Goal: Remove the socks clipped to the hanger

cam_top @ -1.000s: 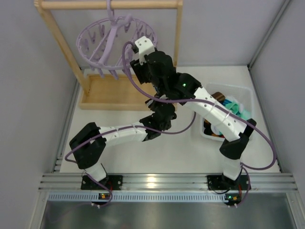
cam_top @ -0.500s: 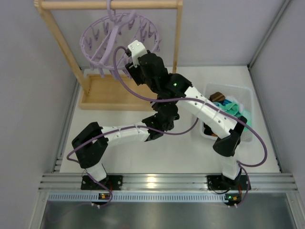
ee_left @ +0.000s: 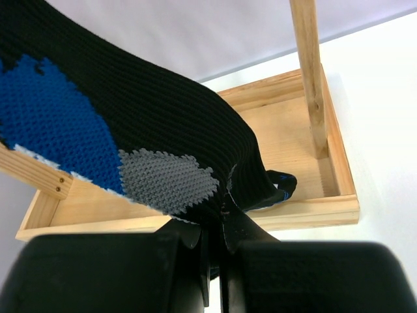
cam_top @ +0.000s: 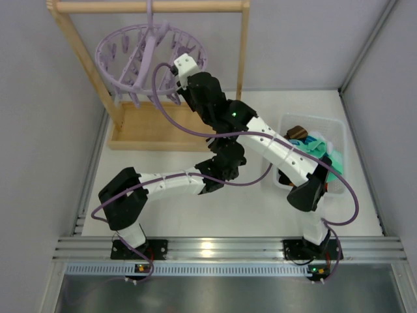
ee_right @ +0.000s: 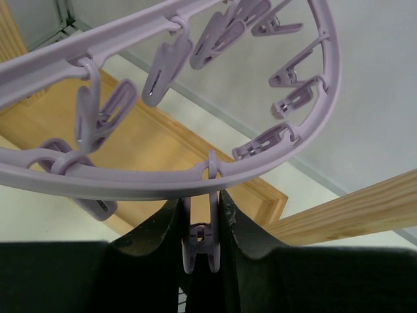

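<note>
Right gripper around hanger peg — seemingly tight

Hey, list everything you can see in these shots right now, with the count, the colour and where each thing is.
rack: one, light wood, far left of the table, tray base.
hanger: one, pale lilac, hooked on the rack's top bar, many pegs dangling.
clip peg: one, lilac, hanging from the hanger's ring.
sock: one, black with blue and grey patches, held up in front of the rack.
bin: one, clear plastic, right side of the table.
binned socks: several, teal, brown and dark, in the bin; exact count unclear.
table: one, white.
left claw: one, black, shut on the sock.
right claw: one, black, shut on the clip peg.
</note>
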Controlling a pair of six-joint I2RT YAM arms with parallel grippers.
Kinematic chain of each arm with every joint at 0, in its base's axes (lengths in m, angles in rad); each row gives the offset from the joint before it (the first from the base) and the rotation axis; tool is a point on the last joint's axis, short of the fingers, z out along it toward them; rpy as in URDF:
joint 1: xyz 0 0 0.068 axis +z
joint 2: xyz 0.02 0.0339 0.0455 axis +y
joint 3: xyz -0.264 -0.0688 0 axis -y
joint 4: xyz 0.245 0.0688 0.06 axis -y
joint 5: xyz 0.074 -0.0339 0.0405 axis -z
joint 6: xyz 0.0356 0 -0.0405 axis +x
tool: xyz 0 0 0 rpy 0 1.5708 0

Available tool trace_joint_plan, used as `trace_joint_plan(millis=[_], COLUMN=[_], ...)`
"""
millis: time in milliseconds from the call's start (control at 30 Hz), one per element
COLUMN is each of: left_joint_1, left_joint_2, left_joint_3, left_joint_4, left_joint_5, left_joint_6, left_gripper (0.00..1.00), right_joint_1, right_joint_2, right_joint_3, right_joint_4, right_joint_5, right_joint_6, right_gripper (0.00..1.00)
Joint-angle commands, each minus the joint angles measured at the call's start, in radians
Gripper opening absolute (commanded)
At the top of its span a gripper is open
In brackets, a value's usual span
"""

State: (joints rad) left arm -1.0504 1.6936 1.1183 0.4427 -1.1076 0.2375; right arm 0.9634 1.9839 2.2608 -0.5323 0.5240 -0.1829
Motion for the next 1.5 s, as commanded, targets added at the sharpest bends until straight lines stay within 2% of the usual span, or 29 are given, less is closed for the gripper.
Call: trace_joint_plan(millis=[0, 167, 200, 233, 267, 333, 500, 700, 733, 900, 933, 967, 1000, 1033, 1067, 1167, 1233, 1333, 1467], left_joint_1=[-0.010, -0.017, -0.019, -0.019, -0.022, -0.025, -0.025, -0.025, -0.025, -0.025, -0.025, -0.025, -0.025, -0.025, -0.025, -0.025, -0.025, -0.025, -0.025], left_joint_2=[-0.041, -0.129, -0.144, -0.165, -0.204, -0.250, -0.382, -0.492, -0.511, -0.517, -0.514, -0.511, -0.509, -0.511, -0.514, -0.517, -0.506, -0.494, -0.488], left_joint_3=[-0.001, -0.081, -0.092, -0.110, -0.120, -0.147, -0.221, -0.334, -0.353, -0.370, -0.370, -0.371, -0.377, -0.382, -0.387, -0.402, -0.405, -0.407, -0.391], left_joint_4=[0.041, 0.036, 0.030, 0.018, -0.014, -0.070, -0.183, -0.228, -0.228, -0.231, -0.229, -0.231, -0.229, -0.229, -0.229, -0.228, -0.228, -0.228, -0.226], left_joint_5=[-0.009, 0.002, 0.005, 0.009, 0.028, 0.073, 0.221, 0.294, 0.305, 0.350, 0.359, 0.365, 0.377, 0.412, 0.432, 0.495, 0.509, 0.500, 0.483], left_joint_6=[-0.026, -0.096, -0.108, -0.141, -0.162, -0.234, -0.400, -0.470, -0.472, -0.472, -0.472, -0.472, -0.484, -0.492, -0.501, -0.532, -0.546, -0.547, -0.524], left_gripper=[0.00, 0.00, 0.00, 0.00, 0.00, 0.00, 0.00, 0.00, 0.00, 0.00, 0.00, 0.00, 0.00, 0.00, 0.00, 0.00, 0.00, 0.00, 0.00], right_joint_1=[-0.006, -0.005, -0.003, -0.005, -0.005, -0.005, -0.005, -0.005, -0.005, -0.005, -0.005, -0.005, -0.006, -0.005, -0.006, -0.008, -0.006, -0.008, -0.005], right_joint_2=[-0.046, -0.103, -0.120, -0.126, -0.132, -0.151, -0.201, -0.243, -0.243, -0.229, -0.226, -0.224, -0.224, -0.227, -0.235, -0.259, -0.273, -0.267, -0.238], right_joint_3=[0.000, -0.076, -0.084, -0.089, -0.096, -0.101, -0.148, -0.173, -0.176, -0.164, -0.156, -0.158, -0.155, -0.156, -0.158, -0.175, -0.198, -0.190, -0.193], right_joint_4=[0.087, 0.121, 0.124, 0.124, 0.120, 0.117, 0.130, 0.130, 0.132, 0.126, 0.120, 0.120, 0.117, 0.111, 0.109, 0.109, 0.115, 0.072, 0.057], right_joint_5=[0.002, -0.025, -0.030, -0.047, -0.053, -0.062, -0.070, -0.091, -0.097, -0.140, -0.142, -0.139, -0.134, -0.134, -0.133, -0.131, -0.156, -0.188, -0.196], right_joint_6=[0.011, 0.031, 0.036, 0.040, 0.046, 0.054, 0.066, 0.083, 0.088, 0.105, 0.106, 0.108, 0.106, 0.106, 0.105, 0.108, 0.120, 0.126, 0.111], right_gripper=[0.13, 0.14, 0.17, 0.21, 0.31, 0.44, 0.45, 0.44, 0.38, 0.33, 0.20, 0.18, 0.20, 0.33, 0.41, 0.40, 0.43, 0.50, 0.51])
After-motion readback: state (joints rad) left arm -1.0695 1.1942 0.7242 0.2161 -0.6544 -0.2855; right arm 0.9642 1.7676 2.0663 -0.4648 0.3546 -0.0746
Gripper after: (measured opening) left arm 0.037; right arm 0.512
